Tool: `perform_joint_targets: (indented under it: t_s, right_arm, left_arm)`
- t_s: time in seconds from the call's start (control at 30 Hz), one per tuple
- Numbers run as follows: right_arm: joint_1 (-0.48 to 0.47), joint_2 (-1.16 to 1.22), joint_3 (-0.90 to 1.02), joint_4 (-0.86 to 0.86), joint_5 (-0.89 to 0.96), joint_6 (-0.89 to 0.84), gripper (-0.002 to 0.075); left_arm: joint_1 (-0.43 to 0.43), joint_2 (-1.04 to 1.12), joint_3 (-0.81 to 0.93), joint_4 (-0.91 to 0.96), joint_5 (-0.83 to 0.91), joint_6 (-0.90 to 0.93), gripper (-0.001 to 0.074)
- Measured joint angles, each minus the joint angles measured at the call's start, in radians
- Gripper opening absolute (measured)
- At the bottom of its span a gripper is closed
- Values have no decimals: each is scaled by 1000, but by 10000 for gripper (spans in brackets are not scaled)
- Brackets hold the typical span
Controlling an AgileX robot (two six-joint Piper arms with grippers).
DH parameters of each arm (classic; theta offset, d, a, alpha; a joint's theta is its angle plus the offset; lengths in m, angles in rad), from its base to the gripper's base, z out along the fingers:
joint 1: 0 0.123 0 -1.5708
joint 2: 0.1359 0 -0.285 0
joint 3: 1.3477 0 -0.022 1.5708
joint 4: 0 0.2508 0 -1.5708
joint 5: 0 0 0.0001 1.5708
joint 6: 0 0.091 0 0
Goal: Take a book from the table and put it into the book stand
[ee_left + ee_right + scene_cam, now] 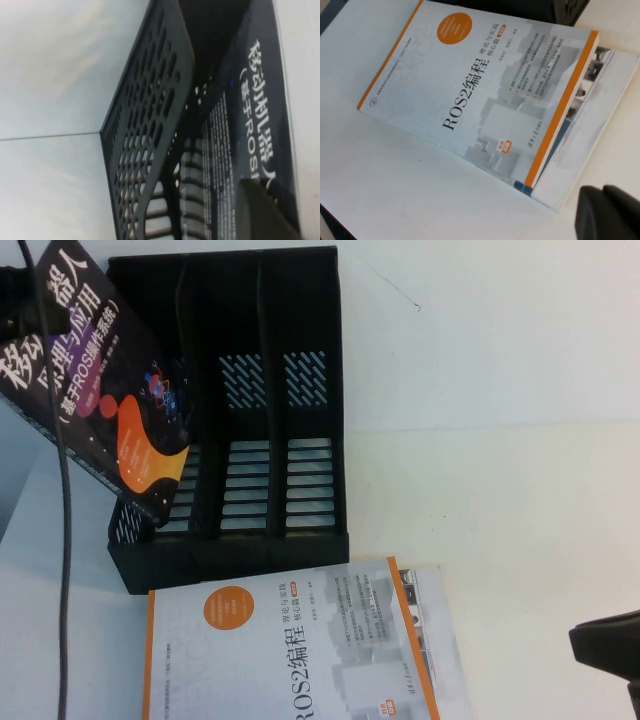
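Book (110,380): dark cover, white characters

The dark book (105,380) runs off the high view's top and left edges and hides the left compartment of the book stand (300,390). The white book (290,650) is cut by the bottom edge. Of the right claw (608,642) only a dark tip shows; the left claw (265,212) is a blurred dark shape.
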Motion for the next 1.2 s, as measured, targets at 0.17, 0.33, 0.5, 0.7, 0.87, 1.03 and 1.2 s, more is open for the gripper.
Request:
perform_joint_targets:
  t_s: [0.17, 0.33, 0.5, 0.7, 0.87, 1.03, 1.2]
  right_arm:
    - [0, 0, 0, 0, 0, 0, 4]
    - [0, 0, 2, 0, 0, 0, 4]
    - [0, 0, 2, 2, 0, 0, 4]
    - [0, 0, 2, 2, 8, 0, 4]
    - [0, 0, 2, 2, 34, 0, 4]
    - [0, -13, 2, -19, 46, 0, 4]
    - [0, -100, -18, -215, 42, 83, 4]
  left_arm:
    - [-35, 32, -8, 33, -58, 1, 117]
    - [-48, 75, -8, 54, -75, 1, 117]
    - [-52, 105, -8, 60, -62, 1, 120]
    - [-52, 103, -16, 39, -51, 1, 375]
    - [-52, 85, -40, 48, -27, -20, 406]
    - [-52, 20, -101, 100, 43, -52, 141]
    - [-52, -129, -119, 168, 80, -61, 18]
